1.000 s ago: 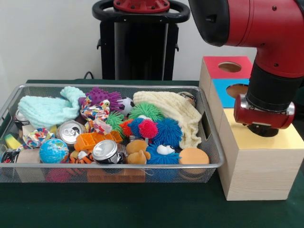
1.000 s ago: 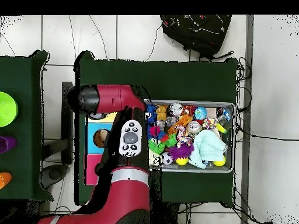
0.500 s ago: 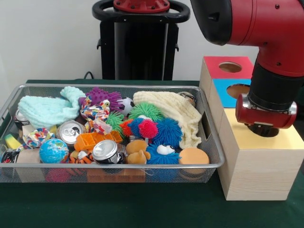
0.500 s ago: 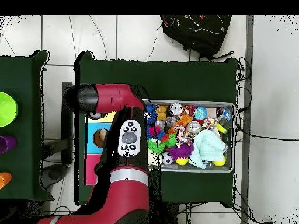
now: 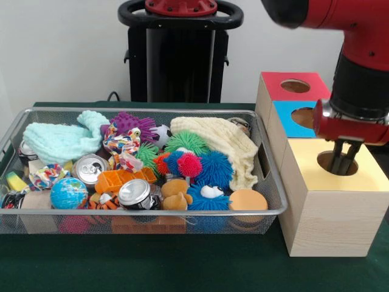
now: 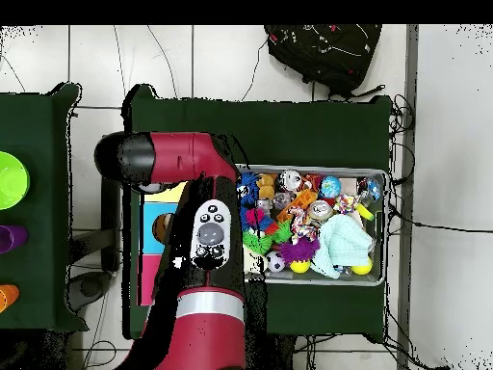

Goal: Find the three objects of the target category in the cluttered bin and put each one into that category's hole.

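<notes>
The silver wire-mesh bin holds a heap of toys; it also shows in the overhead view. One knotted rope toy lies left of the bin's middle. A second rope toy lies near the bin's left end. I see no third rope toy. The yellow-topped cube stands right of the bin. My gripper hangs straight over its round hole, fingertips at the hole's mouth. The jaws stand slightly apart with nothing between them. In the overhead view my arm covers the gripper and the hole.
A blue-topped cube and a red-topped cube stand behind the yellow one. The bin also holds spiky balls, drink cans, a globe ball, a cream cloth and a mint cloth.
My arm has risen above the yellow cube. The wrist that sat low over the hole is higher now, so the fingers show. The bin's contents have not moved.
</notes>
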